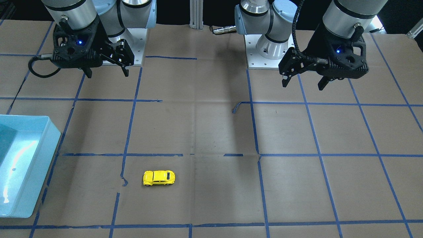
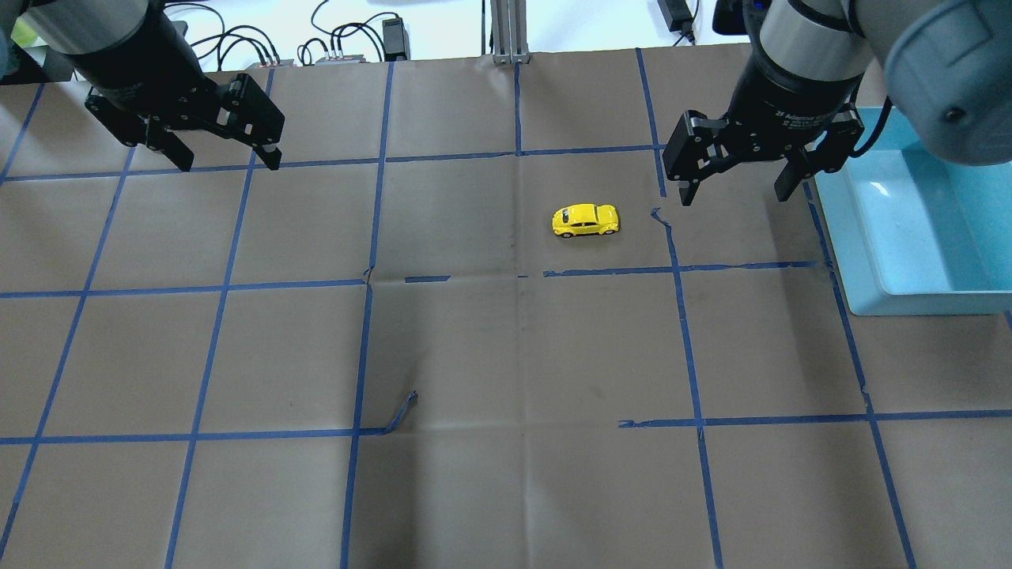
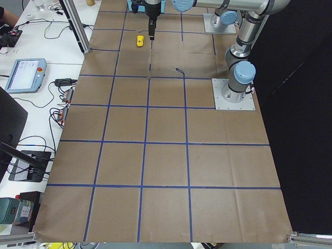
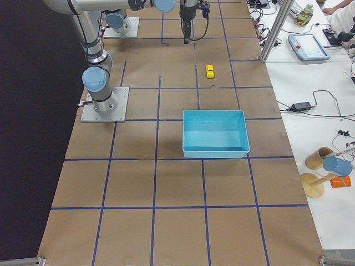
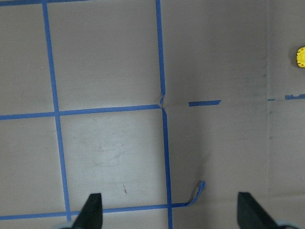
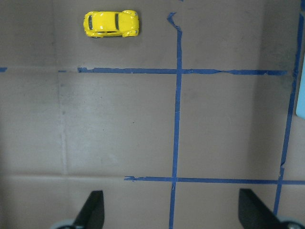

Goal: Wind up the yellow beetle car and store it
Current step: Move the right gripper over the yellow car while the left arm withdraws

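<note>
car: yellow beetle car [image 2: 586, 220] upright on surface [image 2: 506, 356], open room all round
bin: blue bin [image 2: 870, 269] well apart, right-arm side
left claw [image 2: 229, 162]: wide, empty, raised
right claw [image 2: 734, 195]: wide, empty, raised

The table [image 2: 490, 490] is covered in brown paper [image 2: 142, 356], marked into squares with blue tape [image 2: 213, 284], one strip end [image 2: 405, 409] curling loose. The yellow beetle car [image 2: 585, 220] stands on its wheels there, apart from a pale blue bin [image 2: 917, 303] toward the robot's right
</note>
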`<action>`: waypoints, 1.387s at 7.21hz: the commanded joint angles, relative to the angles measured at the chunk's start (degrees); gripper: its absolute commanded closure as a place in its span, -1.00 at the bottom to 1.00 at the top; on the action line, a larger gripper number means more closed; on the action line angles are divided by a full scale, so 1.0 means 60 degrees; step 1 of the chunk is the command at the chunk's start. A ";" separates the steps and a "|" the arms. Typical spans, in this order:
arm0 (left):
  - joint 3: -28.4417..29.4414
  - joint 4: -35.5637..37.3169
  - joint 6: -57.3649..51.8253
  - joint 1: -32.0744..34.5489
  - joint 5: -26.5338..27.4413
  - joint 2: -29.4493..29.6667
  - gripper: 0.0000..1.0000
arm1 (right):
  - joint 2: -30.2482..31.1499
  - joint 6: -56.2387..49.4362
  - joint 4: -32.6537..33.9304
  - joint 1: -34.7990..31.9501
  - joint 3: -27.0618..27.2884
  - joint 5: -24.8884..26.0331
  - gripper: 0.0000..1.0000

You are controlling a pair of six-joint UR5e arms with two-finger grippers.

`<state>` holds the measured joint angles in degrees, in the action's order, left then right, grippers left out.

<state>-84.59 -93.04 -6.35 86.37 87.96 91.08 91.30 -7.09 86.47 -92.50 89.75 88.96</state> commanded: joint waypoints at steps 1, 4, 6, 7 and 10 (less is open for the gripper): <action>-0.0023 0.0067 0.0179 0.0136 -0.0011 0.0025 -0.97 | -0.0098 -0.4873 0.0018 -0.0008 0.0041 0.0085 -1.00; -0.0096 0.0067 0.0165 0.0136 -0.0011 -0.0049 -0.97 | -0.0099 -0.7307 0.0003 -0.0008 -0.0002 -0.0032 -1.00; -0.0111 0.0067 0.0092 0.0136 0.0003 -0.0063 -0.97 | -0.0827 -0.9528 0.0804 -0.0022 -0.0104 -0.0439 -1.00; -0.0111 0.0067 0.0063 0.0136 0.0018 -0.0092 -0.97 | -0.0962 -1.0121 0.1012 -0.0022 -0.0120 -0.0471 -1.00; -0.0111 0.0067 0.0033 0.0136 0.0018 -0.0122 -0.97 | -0.2874 -1.0710 0.3267 -0.0241 -0.0148 -0.0998 -1.00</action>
<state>-85.25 -92.66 -6.12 87.19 88.06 90.39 79.33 -69.50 102.14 -93.41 89.27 84.16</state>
